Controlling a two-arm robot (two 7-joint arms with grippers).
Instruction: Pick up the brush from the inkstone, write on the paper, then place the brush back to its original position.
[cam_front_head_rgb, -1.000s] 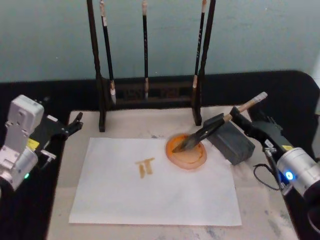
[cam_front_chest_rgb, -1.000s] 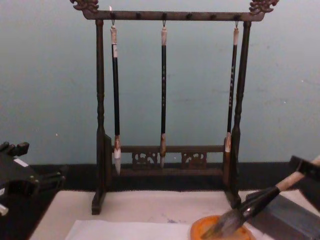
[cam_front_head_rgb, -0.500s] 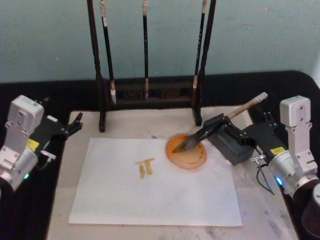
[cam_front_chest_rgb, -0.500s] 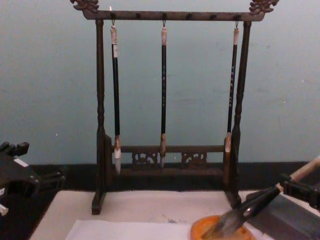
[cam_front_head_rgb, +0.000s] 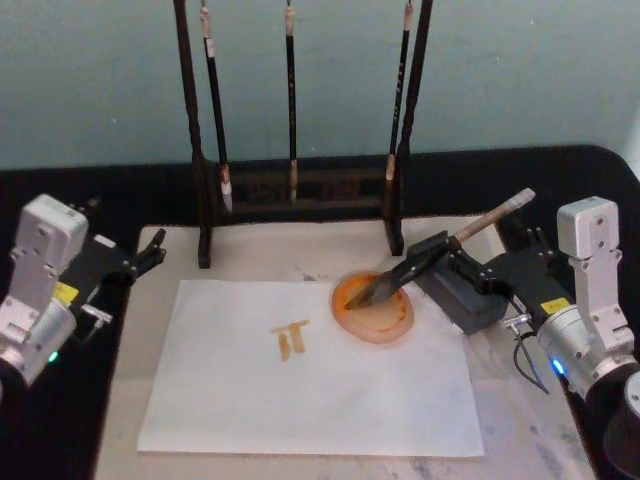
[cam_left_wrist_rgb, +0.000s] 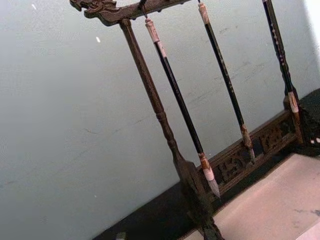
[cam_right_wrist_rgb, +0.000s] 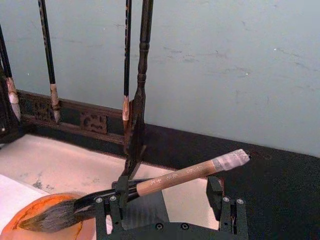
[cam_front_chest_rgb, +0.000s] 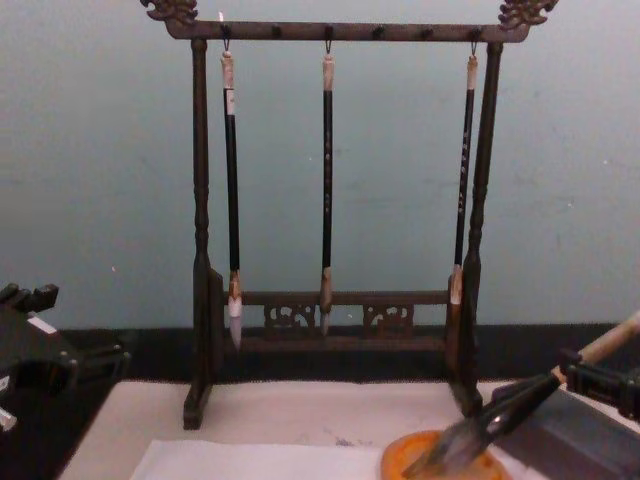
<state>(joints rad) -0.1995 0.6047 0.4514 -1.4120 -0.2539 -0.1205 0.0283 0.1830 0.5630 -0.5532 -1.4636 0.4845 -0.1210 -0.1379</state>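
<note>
A second ago the right claw sat open at the pale tan handle of the large calligraphy brush. It has since turned, its fingers now spread on either side of the handle. The brush's outer end has stayed still.

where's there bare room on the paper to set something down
The near half of the paper is bare, below the ochre strokes. Its left part, between the strokes and the left gripper, is free too. The far right corner is crowded: orange dish, brush, grey block and right gripper.
</note>
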